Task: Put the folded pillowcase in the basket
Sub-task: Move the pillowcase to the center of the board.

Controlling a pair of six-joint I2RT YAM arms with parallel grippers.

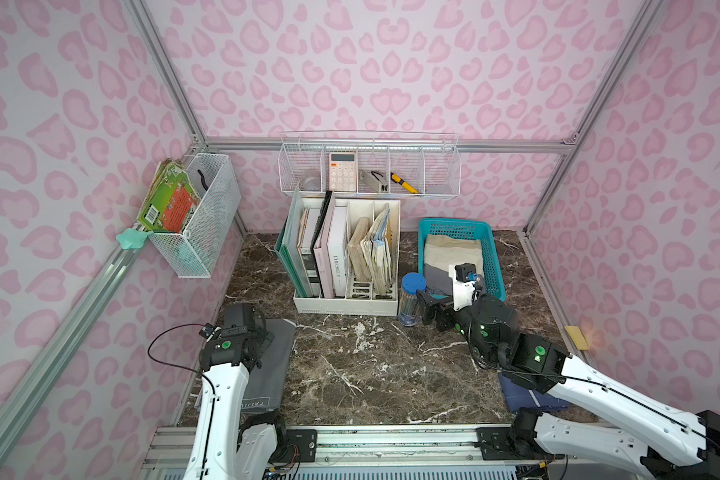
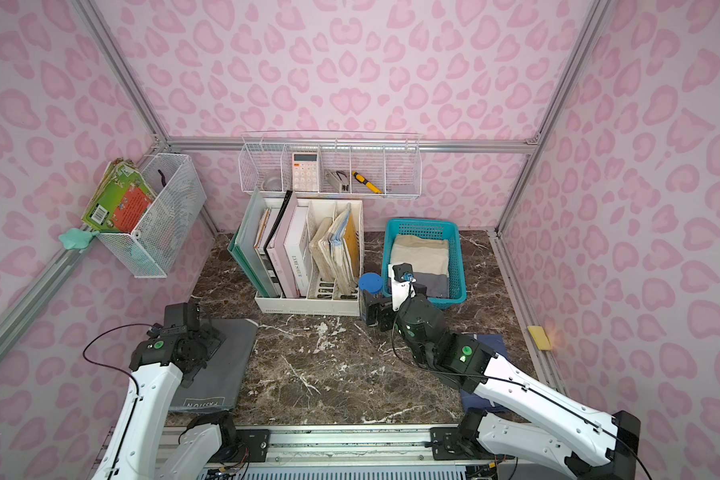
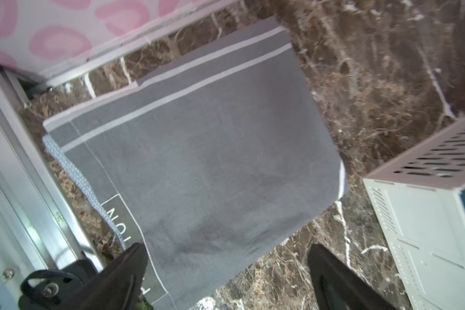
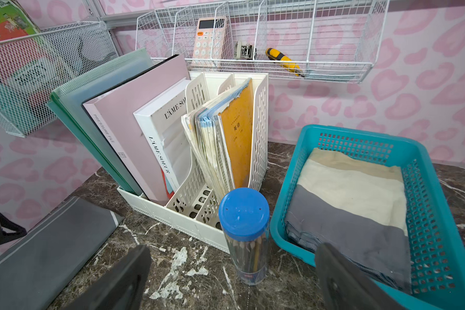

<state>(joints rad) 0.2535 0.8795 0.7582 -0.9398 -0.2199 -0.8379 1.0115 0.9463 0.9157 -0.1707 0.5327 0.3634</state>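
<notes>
So the folded pillowcase, the grey one with white stripes and a label, is lying flat at the near left of the surface. Its long axis runs roughly near-to-far.

The left gripper hangs right over it with the jaws spread wide and empty. In the left wrist view one jaw shows over the label edge and the other over bare marble just off the cloth.

The basket is well apart at the far right, with cream and grey folded cloths already in it. The right gripper sits by the basket's near-left corner, beside the blue-lidded pencil tube, jaws also wide and holding nothing.

My read: the left arm is clearly closer for the pick. After that it's a long carry rightward past the file rack.
</notes>
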